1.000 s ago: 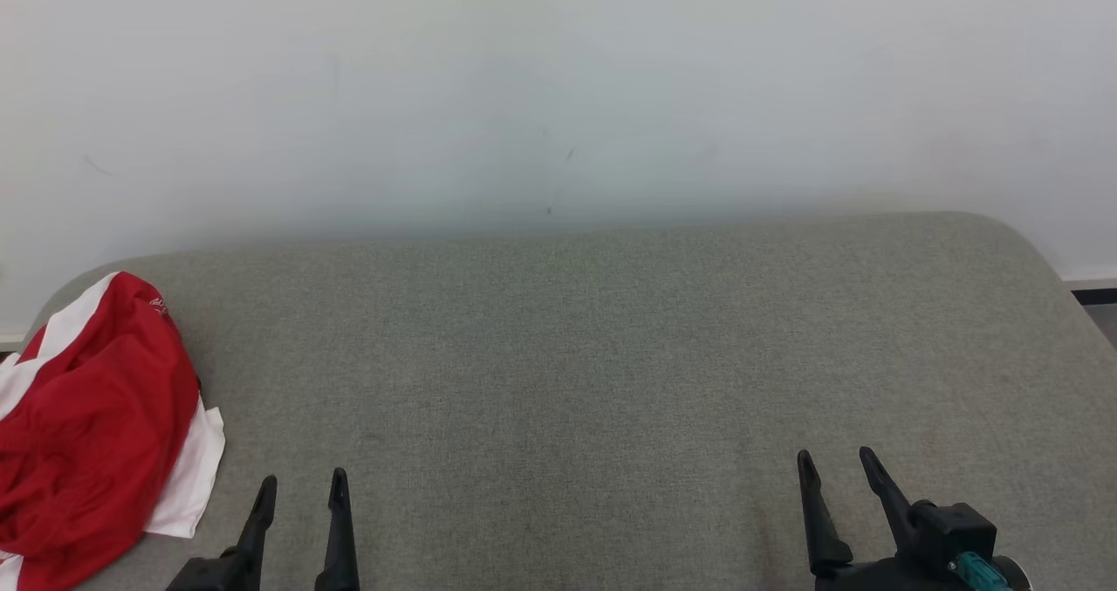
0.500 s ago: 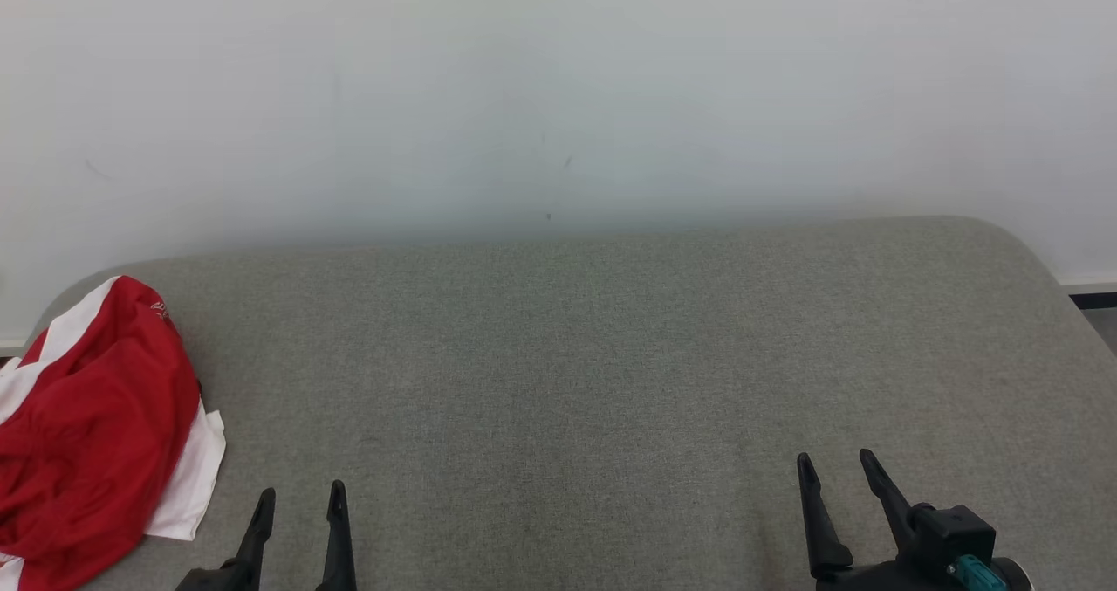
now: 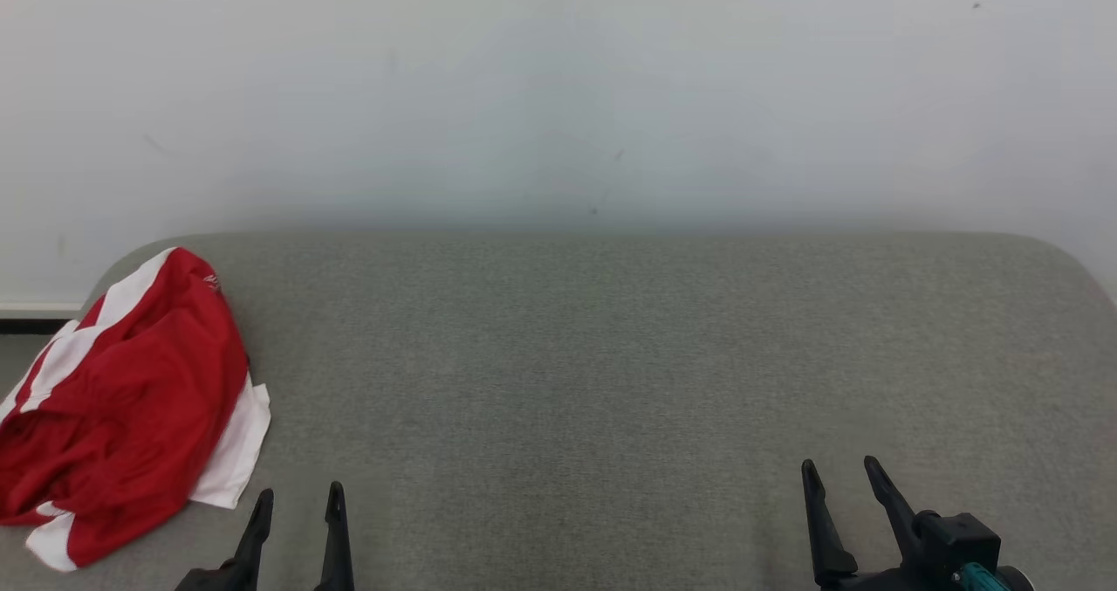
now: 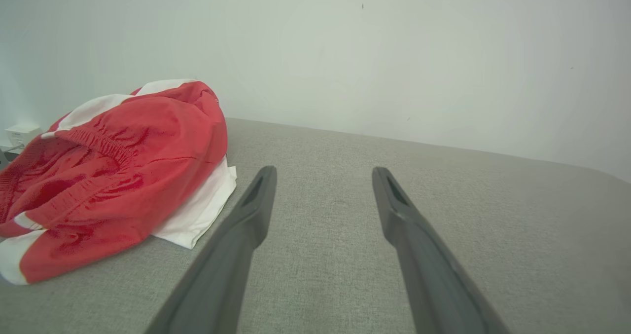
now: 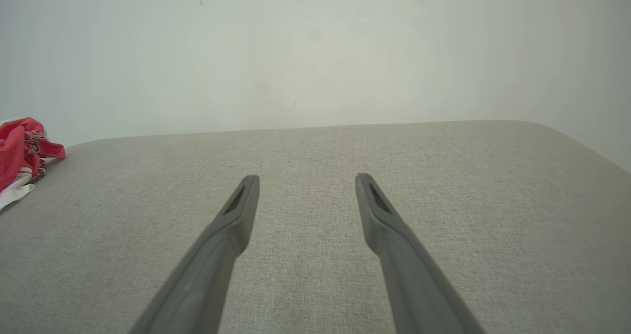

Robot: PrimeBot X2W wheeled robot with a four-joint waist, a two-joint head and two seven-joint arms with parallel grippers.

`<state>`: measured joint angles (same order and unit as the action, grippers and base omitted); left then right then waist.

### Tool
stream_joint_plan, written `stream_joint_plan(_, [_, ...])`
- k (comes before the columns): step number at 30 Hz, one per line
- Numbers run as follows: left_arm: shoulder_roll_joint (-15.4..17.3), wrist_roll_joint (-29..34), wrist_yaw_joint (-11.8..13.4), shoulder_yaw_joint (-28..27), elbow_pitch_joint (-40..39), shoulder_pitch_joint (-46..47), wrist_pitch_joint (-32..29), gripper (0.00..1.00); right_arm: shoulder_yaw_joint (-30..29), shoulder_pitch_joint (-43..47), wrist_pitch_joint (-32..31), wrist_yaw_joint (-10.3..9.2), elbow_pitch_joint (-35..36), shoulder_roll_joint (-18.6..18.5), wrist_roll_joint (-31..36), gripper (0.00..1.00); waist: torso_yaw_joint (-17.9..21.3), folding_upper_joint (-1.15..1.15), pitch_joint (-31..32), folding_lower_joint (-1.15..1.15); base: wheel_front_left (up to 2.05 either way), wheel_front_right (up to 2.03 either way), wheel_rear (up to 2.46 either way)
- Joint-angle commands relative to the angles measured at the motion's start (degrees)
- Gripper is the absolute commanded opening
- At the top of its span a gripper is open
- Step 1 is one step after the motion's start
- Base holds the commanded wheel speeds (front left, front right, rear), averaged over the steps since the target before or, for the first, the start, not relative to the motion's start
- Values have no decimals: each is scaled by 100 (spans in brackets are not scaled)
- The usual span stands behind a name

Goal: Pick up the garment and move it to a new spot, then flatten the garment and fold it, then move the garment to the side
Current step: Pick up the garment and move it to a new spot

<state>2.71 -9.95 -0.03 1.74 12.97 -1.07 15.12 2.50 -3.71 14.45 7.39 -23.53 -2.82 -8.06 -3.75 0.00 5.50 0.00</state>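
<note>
Left pincer (image 3: 300,489) and right pincer (image 3: 838,461) gape empty; left wrist view reveals elastic waistband (image 4: 98,144) on garment (image 4: 148,176).

You're facing a plain off-white wall (image 3: 558,93) across the whole back. It's matte, with a few small dark specks (image 3: 593,211) and faint scuffs. In front of it a grey woven-fabric padded surface (image 3: 611,381) spans nearly the full width. Its far edge runs along the wall, and both far corners are rounded. The weave looks uniform. At far left, past the corner, you get a pale skirting with a dark strip (image 3: 26,320) under it and a sliver of grey floor (image 3: 10,351). In the left wrist view there's a small white box (image 4: 19,134) low against the wall. Light is soft, even and diffuse.
</note>
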Motion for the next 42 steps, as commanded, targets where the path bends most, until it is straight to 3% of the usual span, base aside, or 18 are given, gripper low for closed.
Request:
stream_joint_plan(1, [31,52,-15,-27,-8,7,6,100,-7,46,22,18,3,-12,-72,100,-293,0,-14,0,0,0,0])
stream_joint_plan(13, [71,228,-85,-360,-40,-121,6,100,83,49,68,18,-35,-11,-229,100,-1457,0,45,0,0,0,0])
stream_joint_plan(22, [102,278,-41,-552,-181,-244,6,100,191,65,75,19,-92,-12,-363,100,-2123,0,78,0,0,0,0])
stream_joint_plan(33, [82,241,88,-824,-432,-444,6,100,358,-188,71,19,-131,-12,-381,100,-2300,0,-68,0,0,0,0])
stream_joint_plan(42, [67,255,47,-750,-405,-437,6,100,410,-147,72,18,-121,-12,-350,100,-2315,0,-93,0,0,0,0])
